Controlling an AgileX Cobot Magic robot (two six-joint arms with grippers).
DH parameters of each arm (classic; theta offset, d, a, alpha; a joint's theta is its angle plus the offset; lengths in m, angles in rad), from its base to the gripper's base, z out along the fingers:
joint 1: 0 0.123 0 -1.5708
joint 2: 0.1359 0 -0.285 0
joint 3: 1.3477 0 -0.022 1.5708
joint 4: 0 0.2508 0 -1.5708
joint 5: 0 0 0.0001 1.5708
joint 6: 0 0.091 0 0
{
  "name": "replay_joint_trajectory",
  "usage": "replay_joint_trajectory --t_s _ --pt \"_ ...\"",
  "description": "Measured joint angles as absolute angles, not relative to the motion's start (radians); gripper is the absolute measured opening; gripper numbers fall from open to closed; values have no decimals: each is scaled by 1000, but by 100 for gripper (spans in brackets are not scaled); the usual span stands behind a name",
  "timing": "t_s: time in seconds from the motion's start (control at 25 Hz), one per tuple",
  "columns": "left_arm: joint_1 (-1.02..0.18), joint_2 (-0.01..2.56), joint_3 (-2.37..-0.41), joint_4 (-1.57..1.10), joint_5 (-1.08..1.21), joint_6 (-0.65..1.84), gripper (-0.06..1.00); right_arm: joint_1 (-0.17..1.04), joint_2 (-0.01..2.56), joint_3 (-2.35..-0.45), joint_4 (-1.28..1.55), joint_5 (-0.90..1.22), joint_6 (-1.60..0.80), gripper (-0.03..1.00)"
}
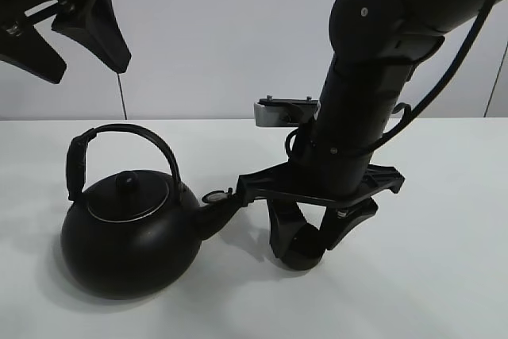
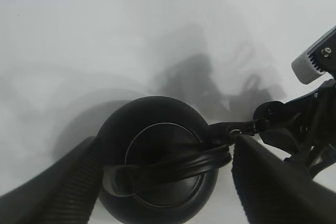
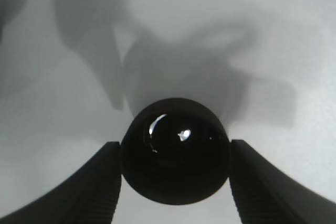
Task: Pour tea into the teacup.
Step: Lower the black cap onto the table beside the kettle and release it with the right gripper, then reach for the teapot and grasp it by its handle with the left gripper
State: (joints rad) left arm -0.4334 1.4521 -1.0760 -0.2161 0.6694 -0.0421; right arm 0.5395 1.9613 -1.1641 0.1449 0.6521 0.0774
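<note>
The big black kettle (image 1: 131, 236) stands on the white table at the left, with its arched handle up and its spout (image 1: 218, 208) pointing right. It also shows from above in the left wrist view (image 2: 157, 145). My left gripper (image 1: 75, 57) is open and empty, high above the kettle (image 2: 165, 182). The small black teacup (image 1: 302, 256) sits at table level just right of the spout. My right gripper (image 1: 309, 240) is down over it, one finger pressed on each side. In the right wrist view the teacup (image 3: 176, 156) fills the gap between the fingers (image 3: 100, 182).
The white table (image 1: 444, 275) runs to a pale back wall. My right arm (image 1: 357, 117) leans in from the upper right, and its camera mount (image 1: 282, 113) sticks out to the left. The right arm also shows in the left wrist view (image 2: 310, 124).
</note>
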Motion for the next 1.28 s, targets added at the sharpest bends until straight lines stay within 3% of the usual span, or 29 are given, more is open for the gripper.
replay_joint_trajectory --t_s 0.36,1.08,1.28 --pt "-433 1452 -1076 -216 669 -42 50 539 1961 -1164 146 654 77 52" --pt "-433 1452 -1076 -216 669 -42 50 536 1744 -1164 99 789 89 54" --pt "-433 1452 -1076 -216 669 -42 50 447 1660 -1164 88 873 95 54"
